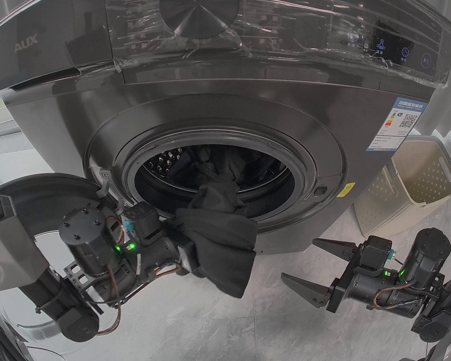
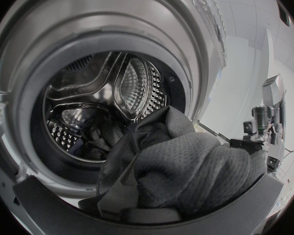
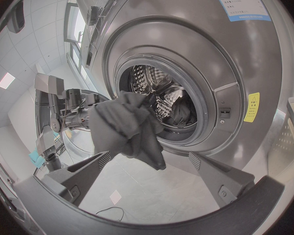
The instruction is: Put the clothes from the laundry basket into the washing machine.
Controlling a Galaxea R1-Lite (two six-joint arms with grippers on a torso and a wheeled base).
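Left gripper [image 1: 186, 254] at lower left rim of the washing machine [image 1: 265, 101] opening, pinching a dark garment [image 1: 220, 236]. The cloth covers its fingers and hangs in the air in front of the drum opening. More dark clothes [image 1: 210, 159] lie inside the drum. Right gripper [image 1: 299, 259] is low by the machine's lower right corner, fingers spread, holding nothing. Laundry basket [image 1: 426, 176] stands against the machine's right side.

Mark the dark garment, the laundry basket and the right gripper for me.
dark garment [image 1: 223, 241]: head view, on the fold hanging below the drum opening.
laundry basket [image 1: 422, 172]: head view, on its perforated inner wall.
right gripper [image 1: 299, 259]: head view, midway between its open fingertips.
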